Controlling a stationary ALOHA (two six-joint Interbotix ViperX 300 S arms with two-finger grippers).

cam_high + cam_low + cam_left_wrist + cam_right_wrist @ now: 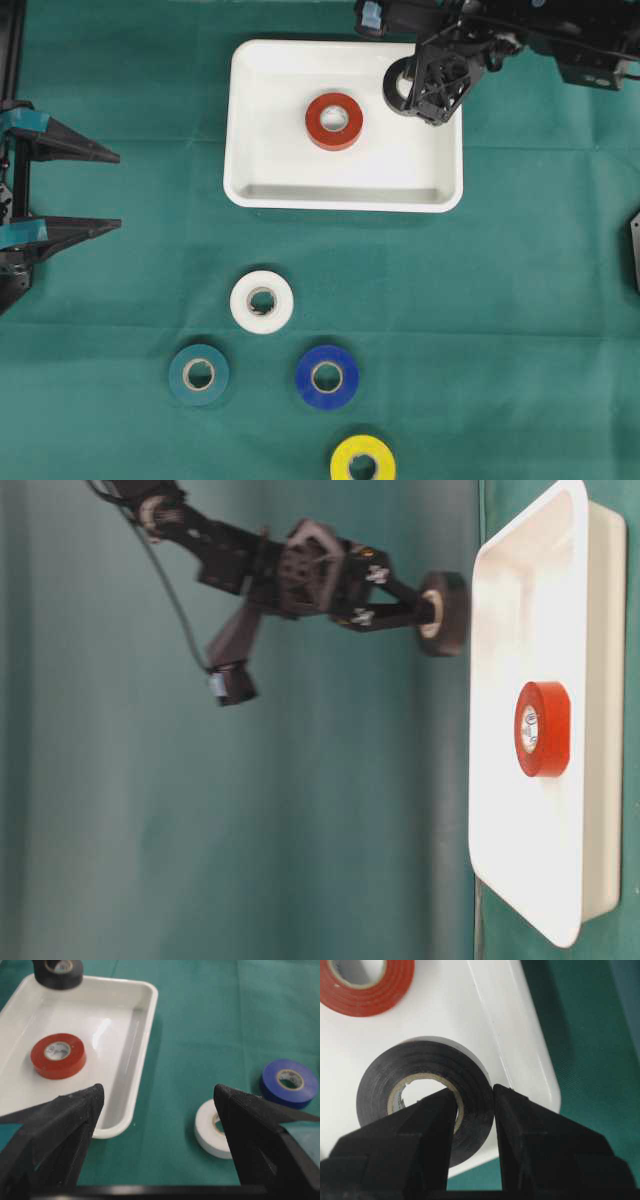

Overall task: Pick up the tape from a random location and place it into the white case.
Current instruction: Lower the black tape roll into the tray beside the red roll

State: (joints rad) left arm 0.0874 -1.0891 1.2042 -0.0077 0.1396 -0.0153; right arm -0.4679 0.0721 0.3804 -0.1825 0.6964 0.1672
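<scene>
Black tape [420, 1105] pinched in right hand [475, 1105] above white case [250, 120].

yellow roll [363, 460] cut by overhead frame's bottom edge, left tool [70, 185] half out of frame

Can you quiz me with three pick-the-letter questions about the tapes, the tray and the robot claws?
1. Where is the red tape?
A. in the white case
B. on the green cloth
C. in a claw

2. How many tapes lie on the cloth?
A. two
B. four
C. six

3. What is the right gripper doing?
A. standing open
B. pinching the black tape
C. holding the yellow tape

Answers: 1 A, it lies flat inside the rim. 2 B, white, teal, blue, yellow. 3 B, one finger goes through the roll's hole, one outside.
</scene>
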